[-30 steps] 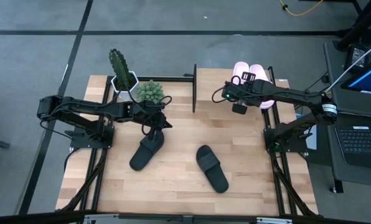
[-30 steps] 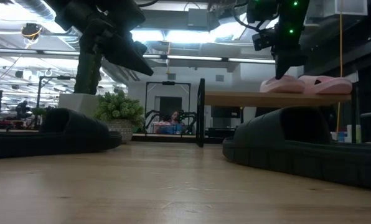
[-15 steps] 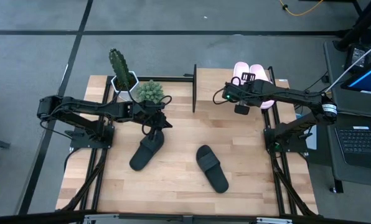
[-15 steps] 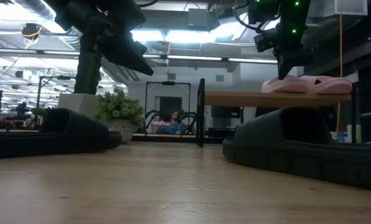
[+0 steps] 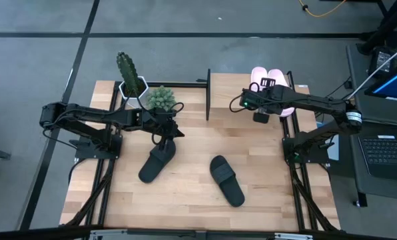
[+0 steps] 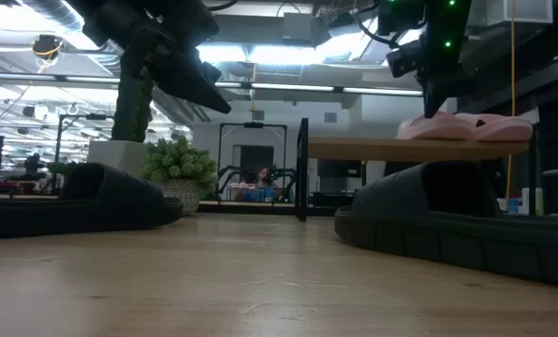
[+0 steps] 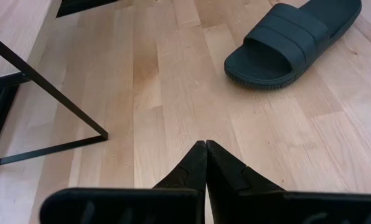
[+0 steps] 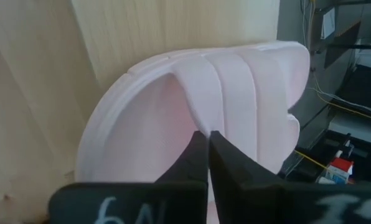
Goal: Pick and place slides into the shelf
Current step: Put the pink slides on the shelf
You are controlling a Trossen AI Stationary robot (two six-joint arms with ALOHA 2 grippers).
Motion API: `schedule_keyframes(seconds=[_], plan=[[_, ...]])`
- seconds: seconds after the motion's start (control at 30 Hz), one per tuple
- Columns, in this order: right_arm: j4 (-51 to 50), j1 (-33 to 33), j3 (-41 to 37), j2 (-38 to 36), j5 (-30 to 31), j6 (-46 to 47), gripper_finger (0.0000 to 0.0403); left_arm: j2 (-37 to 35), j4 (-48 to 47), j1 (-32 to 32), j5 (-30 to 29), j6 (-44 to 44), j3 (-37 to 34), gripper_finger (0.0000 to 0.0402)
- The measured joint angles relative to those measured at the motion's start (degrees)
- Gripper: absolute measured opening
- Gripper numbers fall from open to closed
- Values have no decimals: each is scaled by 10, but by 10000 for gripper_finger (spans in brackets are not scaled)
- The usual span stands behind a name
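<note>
— How did the slides look, and where were they?

— Two pale pink slides (image 5: 268,79) with wide ribbed straps lay side by side on the shelf (image 5: 233,88), at its right end. Two matte black ones were down on the wooden tabletop (image 5: 185,180): one black slide (image 5: 158,162) under the left arm, the other black slide (image 5: 226,180) near the table's middle.

— Which way did they point?

— The pink pair ran front to back across the shelf board. The left black slide lay on a diagonal, its far end up toward the left gripper (image 5: 164,138). The middle one slanted the other way, from upper left to lower right in the high view.

— And the grippers?

— The right gripper (image 8: 207,140) had its fingers pressed together, the tips touching the strap edge of a pink slide. The left gripper's fingers were also together, holding nothing, above the bare tabletop beside the potted plants (image 5: 147,93).

— Anything different from a second before?

— Only slightly: the right gripper had edged a little to the right along the shelf. The pink slides had shifted slightly with it; the black slides and the left arm had stayed put.
</note>
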Motion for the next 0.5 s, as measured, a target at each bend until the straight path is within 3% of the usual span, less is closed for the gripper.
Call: schedule_keyframes(seconds=[0.37, 0.5], plan=[[-1, 20, 0, -29, 0, 23, 3, 0, 0, 0, 0, 2, 0, 0], [0, 24, 0, -30, -1, 41, 26, 0, 0, 0, 0, 2, 0, 0]])
